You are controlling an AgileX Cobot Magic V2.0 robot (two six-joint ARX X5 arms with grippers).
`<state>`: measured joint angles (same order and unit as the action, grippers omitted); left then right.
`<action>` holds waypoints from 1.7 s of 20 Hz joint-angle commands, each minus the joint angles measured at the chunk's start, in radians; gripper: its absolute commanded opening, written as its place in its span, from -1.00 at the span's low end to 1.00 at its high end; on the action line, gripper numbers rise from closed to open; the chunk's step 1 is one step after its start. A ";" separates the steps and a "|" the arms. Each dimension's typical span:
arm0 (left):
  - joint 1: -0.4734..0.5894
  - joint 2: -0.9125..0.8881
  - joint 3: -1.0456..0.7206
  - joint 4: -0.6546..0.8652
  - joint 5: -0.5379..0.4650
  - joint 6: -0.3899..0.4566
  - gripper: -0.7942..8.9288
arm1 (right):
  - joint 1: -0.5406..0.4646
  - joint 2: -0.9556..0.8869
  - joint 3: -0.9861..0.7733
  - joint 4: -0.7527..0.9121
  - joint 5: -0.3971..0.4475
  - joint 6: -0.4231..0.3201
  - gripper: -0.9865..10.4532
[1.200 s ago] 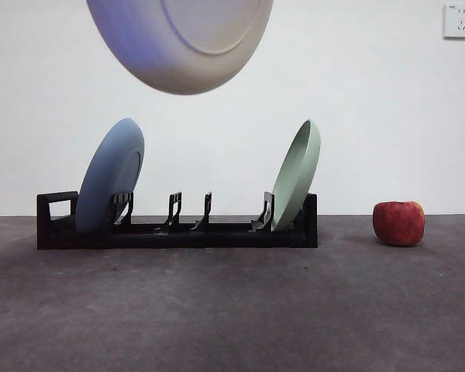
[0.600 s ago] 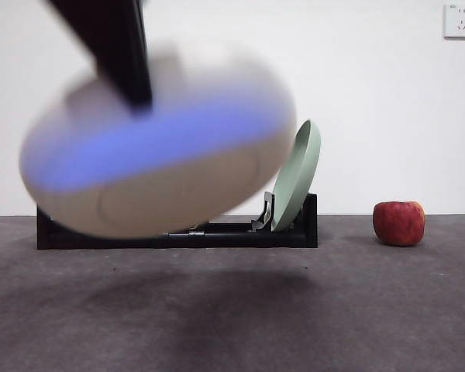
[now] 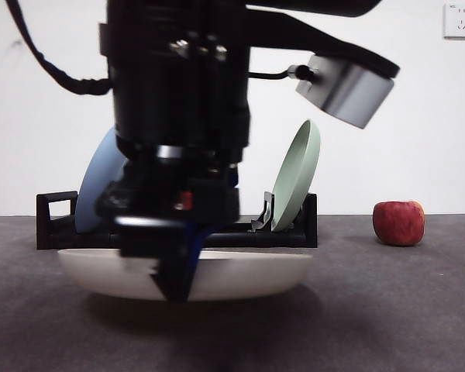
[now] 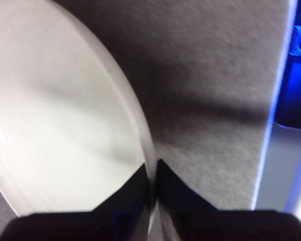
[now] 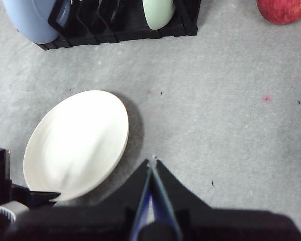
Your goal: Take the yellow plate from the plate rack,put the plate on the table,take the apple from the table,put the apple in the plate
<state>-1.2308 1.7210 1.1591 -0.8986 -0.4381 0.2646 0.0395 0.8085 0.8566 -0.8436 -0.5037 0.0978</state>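
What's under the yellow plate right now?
Only bare table and the yellow plate's shadow show beneath it. The left gripper pinches its rim and hides the near underside, so contact there cannot be seen.

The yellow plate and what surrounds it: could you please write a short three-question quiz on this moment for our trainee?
1. True or false: the left gripper has its fingers shut on the rim of the yellow plate.
2. Which plates stand in the plate rack? A) blue and pale green B) blue only C) none
3. Fill in: the apple sits on the ____, apart from the rack.

Key:
1. True; the plate hangs low over the table, roughly level, in front of the rack.
2. A: the blue plate and the pale green plate.
3. table.
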 commanded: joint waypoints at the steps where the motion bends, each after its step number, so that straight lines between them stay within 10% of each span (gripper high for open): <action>1: -0.002 0.015 -0.003 0.003 -0.018 -0.053 -0.85 | 0.000 0.000 0.004 0.006 -0.005 0.006 -0.83; 4: -0.002 0.016 -0.003 0.029 -0.014 -0.078 -0.73 | 0.000 0.000 0.004 0.006 -0.005 0.006 -0.83; 11: -0.005 0.014 0.003 0.025 0.030 -0.125 0.40 | 0.000 0.000 0.004 0.006 -0.003 0.010 -0.82; 18: -0.004 -0.097 0.108 -0.013 0.317 -0.244 0.37 | 0.000 0.053 0.005 0.057 0.022 0.077 0.21; 20: -0.004 -0.171 0.112 -0.011 0.391 -0.286 -0.04 | 0.000 0.102 0.005 0.098 0.021 0.087 0.46; 23: -0.004 -0.284 0.112 -0.044 0.401 -0.315 -0.86 | 0.000 0.191 0.011 0.163 0.023 0.109 0.46; 34: 0.002 -0.676 0.112 -0.164 0.386 -0.343 -0.85 | 0.000 0.800 0.459 0.188 0.289 0.031 0.57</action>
<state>-1.2316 1.0481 1.2736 -1.0630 -0.0498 -0.0715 0.0387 1.5898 1.3121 -0.6575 -0.2150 0.1383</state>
